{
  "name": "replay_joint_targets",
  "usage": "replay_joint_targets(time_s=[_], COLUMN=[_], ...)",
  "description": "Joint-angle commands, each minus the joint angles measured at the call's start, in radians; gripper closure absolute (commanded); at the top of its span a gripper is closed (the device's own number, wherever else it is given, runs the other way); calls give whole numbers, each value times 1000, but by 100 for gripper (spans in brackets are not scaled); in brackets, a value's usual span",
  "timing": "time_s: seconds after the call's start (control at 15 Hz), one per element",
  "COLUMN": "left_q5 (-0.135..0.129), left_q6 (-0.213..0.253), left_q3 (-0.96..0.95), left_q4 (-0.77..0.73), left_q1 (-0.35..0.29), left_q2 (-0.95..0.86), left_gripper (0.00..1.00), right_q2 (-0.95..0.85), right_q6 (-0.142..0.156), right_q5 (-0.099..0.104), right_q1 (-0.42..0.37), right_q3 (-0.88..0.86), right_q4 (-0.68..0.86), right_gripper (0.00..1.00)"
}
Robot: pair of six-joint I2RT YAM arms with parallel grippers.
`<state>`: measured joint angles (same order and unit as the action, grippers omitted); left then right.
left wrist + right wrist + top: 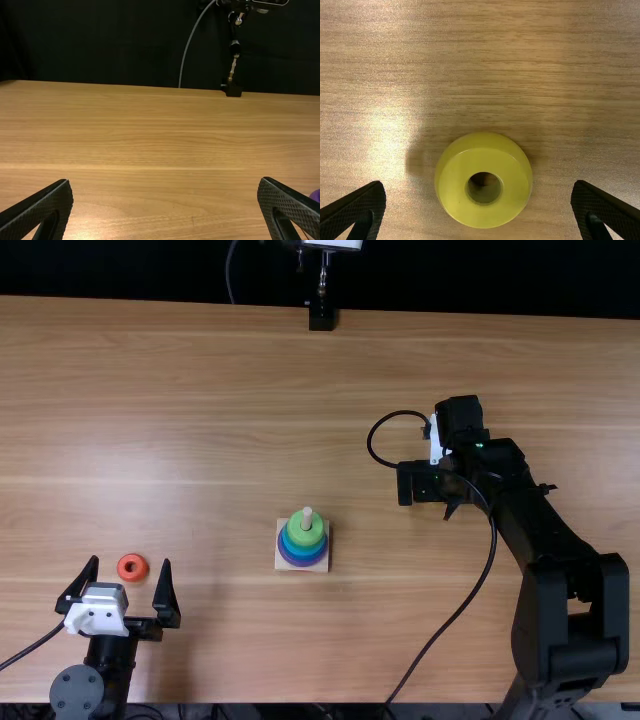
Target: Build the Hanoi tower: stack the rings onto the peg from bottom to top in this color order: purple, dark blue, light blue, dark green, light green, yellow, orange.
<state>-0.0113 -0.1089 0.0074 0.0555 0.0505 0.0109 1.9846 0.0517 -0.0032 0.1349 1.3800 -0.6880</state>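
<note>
The upright peg (307,515) is threaded with purple, blue and green rings (305,533), green uppermost, above a square base (281,563). The yellow ring (484,161) is seen on the table (530,75) between the parted fingers of the right gripper (428,484). The orange ring (133,558) is seen between the left gripper's (131,560) widely spread fingers.
</note>
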Motion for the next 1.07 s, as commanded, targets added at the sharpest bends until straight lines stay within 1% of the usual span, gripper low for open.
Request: replay_joint_targets(time_s=[0.0,0.27,0.33,0.4,0.67,0.8,0.87,0.93,1.0], left_q5=[-15,-15,-15,-15,-15,-15,-15,-15,-15], left_q6=[2,2,2,2,2,2,2,2,2], left_q3=[-7,-7,-7,-7,-7,-7,-7,-7,-7], left_q4=[37,37,37,37,37,37,37,37,37], left_q1=[-8,-8,-8,-8,-8,-8,-8,-8,-8], left_q2=[-11,-11,-11,-11,-11,-11,-11,-11,-11], left_gripper=[0,0,0,0,0,0,0,0,0], right_q2=[17,31,33,36,46,57,60,60,62], right_q6=[4,0,-2,0,4,5,5,5,5], right_q5=[0,3,3,1,1,3,3,3,3], right_q1=[-3,-3,-3,-3,-1,-3,-3,-3,-3], right_q3=[4,4,4,4,5,28,33,33,36], right_q4=[0,-2,-2,-2,-2,-2,-3,-2,-2], right_gripper=[0,0,5,16,30,30,33,40,40])
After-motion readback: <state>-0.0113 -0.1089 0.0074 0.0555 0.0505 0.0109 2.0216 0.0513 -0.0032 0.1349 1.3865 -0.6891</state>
